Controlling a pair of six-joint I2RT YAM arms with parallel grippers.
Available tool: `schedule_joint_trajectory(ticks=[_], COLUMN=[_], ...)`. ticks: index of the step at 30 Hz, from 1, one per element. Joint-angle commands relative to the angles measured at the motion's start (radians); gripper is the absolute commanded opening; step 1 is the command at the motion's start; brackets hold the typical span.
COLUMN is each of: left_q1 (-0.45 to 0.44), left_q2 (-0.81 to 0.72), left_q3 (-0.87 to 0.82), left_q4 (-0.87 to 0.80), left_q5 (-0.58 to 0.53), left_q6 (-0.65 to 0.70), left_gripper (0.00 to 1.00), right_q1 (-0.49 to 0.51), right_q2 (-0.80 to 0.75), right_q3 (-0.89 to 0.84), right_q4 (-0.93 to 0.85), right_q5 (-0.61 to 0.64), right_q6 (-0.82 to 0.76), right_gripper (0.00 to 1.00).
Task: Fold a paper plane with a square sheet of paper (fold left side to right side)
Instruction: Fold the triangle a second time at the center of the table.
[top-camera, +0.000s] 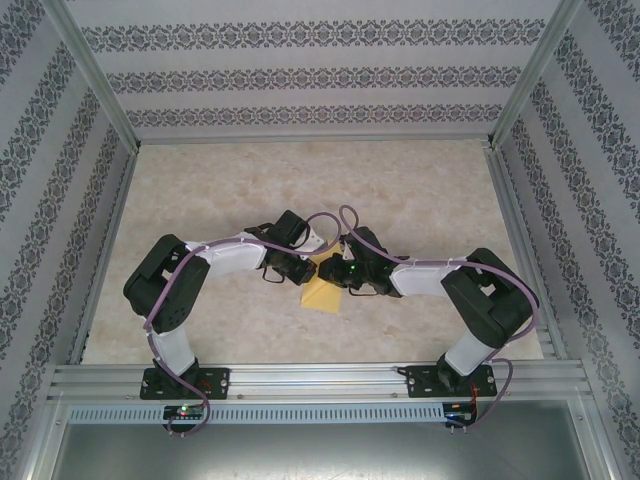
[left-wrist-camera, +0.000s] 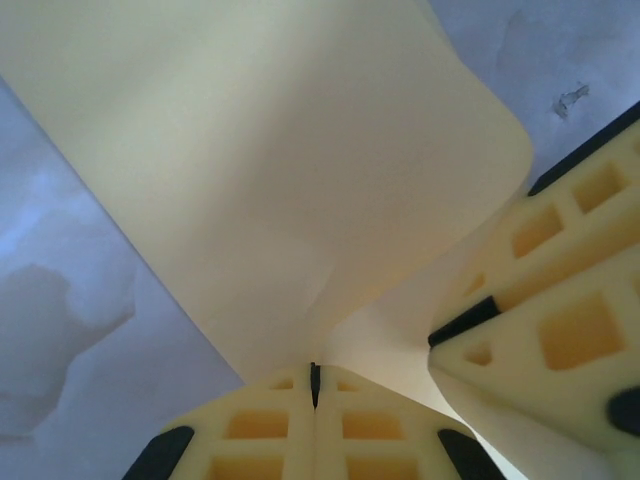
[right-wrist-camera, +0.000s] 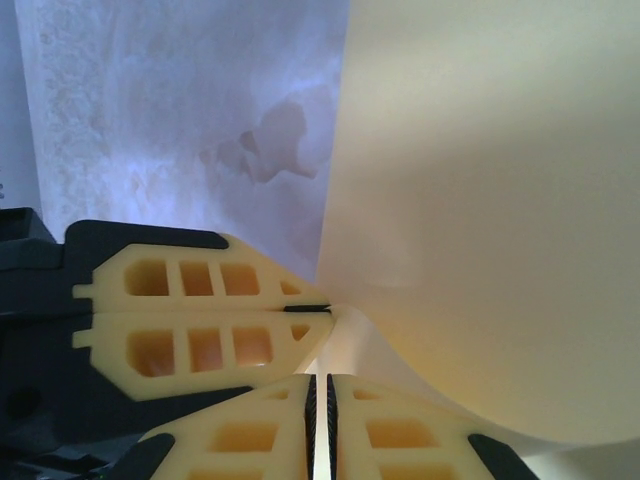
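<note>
square sheet of paper (top-camera: 322, 292): thin, matte, yellow-orange, curling upward near the middle of the marbled beige desk (top-camera: 430, 190); cream latticed left fingers (left-wrist-camera: 303, 388) pinching it, right fingers (right-wrist-camera: 303, 395) slightly parted.

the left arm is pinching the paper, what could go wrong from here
The left jaws pinch the paper and the right jaws are slightly open at almost the same spot, so closing them and pulling apart could tear it. The paper curves loosely over the table, so a crease might land crooked.
</note>
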Motion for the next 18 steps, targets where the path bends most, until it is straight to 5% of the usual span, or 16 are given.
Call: schedule_joint_trajectory(ticks=[1,18], left_q1=[0.016,0.016], left_q2=[0.014,0.027], left_q3=[0.022,0.028], left_q4=[-0.021,-0.027], left_q5=[0.021,-0.002], left_q6=[0.026,0.025], left_gripper=[0.00,0.00], right_q1=[0.012,0.014], right_q2=[0.017,0.034], right_q3=[0.024,0.026], right_q4=[-0.009,-0.041], right_q5=[-0.003,0.008], right_q6=[0.008,-0.005], right_gripper=[0.13,0.13])
